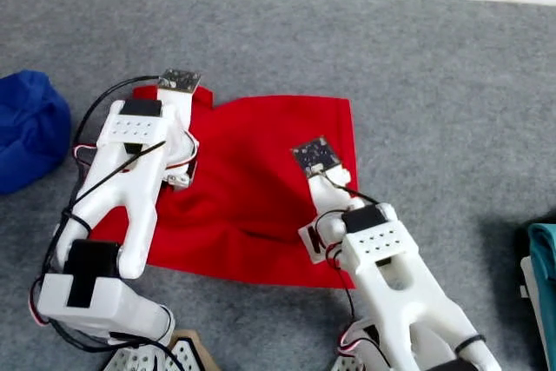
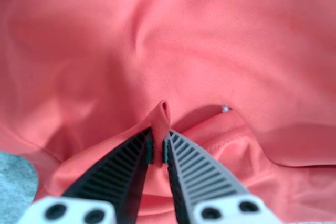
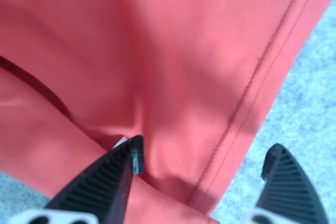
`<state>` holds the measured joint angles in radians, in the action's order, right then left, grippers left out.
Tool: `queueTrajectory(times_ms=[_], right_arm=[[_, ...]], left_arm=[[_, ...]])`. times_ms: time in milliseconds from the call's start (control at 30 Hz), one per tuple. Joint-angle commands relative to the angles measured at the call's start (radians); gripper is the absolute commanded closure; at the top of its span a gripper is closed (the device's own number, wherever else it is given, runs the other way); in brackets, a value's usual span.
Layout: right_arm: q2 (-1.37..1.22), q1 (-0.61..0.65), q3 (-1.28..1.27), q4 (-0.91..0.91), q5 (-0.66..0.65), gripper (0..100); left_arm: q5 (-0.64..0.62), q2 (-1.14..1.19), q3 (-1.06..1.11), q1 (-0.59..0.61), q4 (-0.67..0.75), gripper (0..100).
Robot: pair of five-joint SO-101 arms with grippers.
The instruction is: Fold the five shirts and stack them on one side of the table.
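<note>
Across the grey carpeted desk (image 1: 434,58), the red fabric shirt (image 1: 261,162) is lying lengthwise, side to side; the left gripper (image 2: 159,140) is pinching its fold, the right gripper (image 3: 206,156) gaping.

a shirt (image 1: 261,171) lies centred on the table (image 1: 434,58), a bundle (image 1: 26,128) far left, cloth (image 1: 544,254) far right.

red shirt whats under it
The grey table surface shows around the red shirt, so it lies on that. Anything else beneath is covered by fabric.
</note>
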<state>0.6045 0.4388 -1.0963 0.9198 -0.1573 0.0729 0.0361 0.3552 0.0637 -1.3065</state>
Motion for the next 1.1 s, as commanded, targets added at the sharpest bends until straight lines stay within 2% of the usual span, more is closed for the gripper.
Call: queueTrajectory(times_ms=[0, 233, 567, 800, 1067], right_arm=[[0.071, 0.027, -0.01, 0.044, -0.012, 64.5], [0.183, 0.03, -0.091, 0.087, -0.012, 64.5], [0.191, 0.03, -0.097, 0.114, -0.015, 65.1], [0.191, 0.03, -0.102, 0.116, -0.015, 84.9], [0.191, 0.027, -0.096, 0.116, -0.015, 96.1]], left_arm=[[-0.003, -0.05, -0.004, 0.013, 0.009, 99], [-0.003, -0.051, -0.005, 0.013, 0.008, 99], [-0.003, -0.053, -0.016, 0.015, -0.037, 99], [-0.003, -0.053, -0.048, 0.067, -0.048, 99], [-0.003, -0.051, -0.071, 0.09, -0.048, 99]])
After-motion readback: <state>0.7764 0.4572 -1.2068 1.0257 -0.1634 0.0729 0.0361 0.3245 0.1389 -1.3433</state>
